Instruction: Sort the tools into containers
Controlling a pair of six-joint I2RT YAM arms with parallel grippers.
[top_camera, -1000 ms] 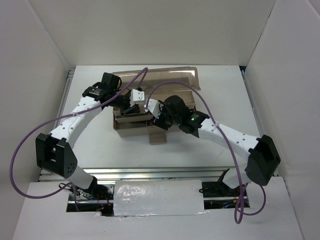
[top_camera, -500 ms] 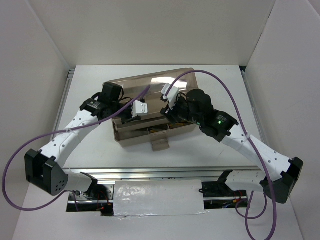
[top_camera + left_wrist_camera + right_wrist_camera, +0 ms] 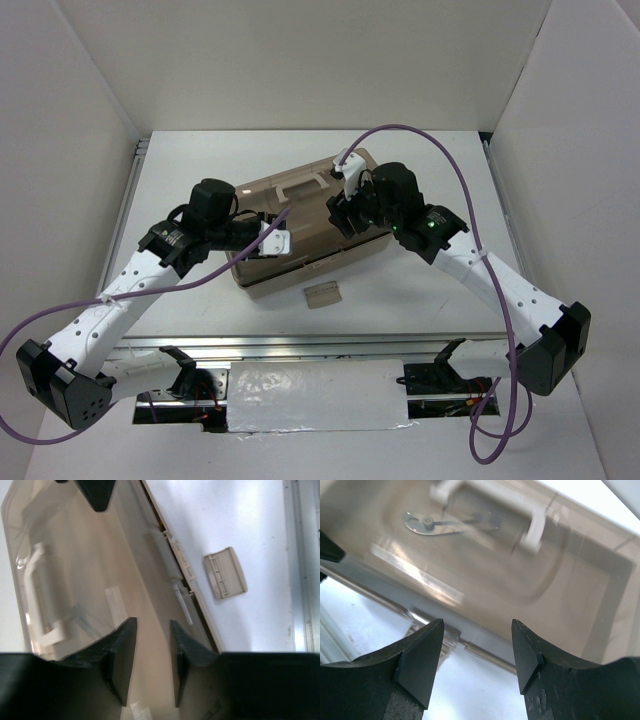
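The toolbox (image 3: 300,235) sits in the middle of the table (image 3: 430,300), its brown lid (image 3: 310,210) down, so the tools are probably inside. The left gripper (image 3: 150,635) hangs over the lid, slightly parted and empty. The right gripper (image 3: 477,635) is wide apart and also empty.

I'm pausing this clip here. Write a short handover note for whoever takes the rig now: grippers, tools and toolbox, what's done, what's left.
Left gripper: jaws slightly apart, empty, above the lid.
Right gripper: jaws open, empty, above the lid near the white handle.
Toolbox: on the table, lid down. No tool shows outside it; contents are too blurred through the lid to check.
Latch piece: loose on the table in front of the box.
Done: sorting looks finished, box closed.
Left: probably only drawing both arms back.
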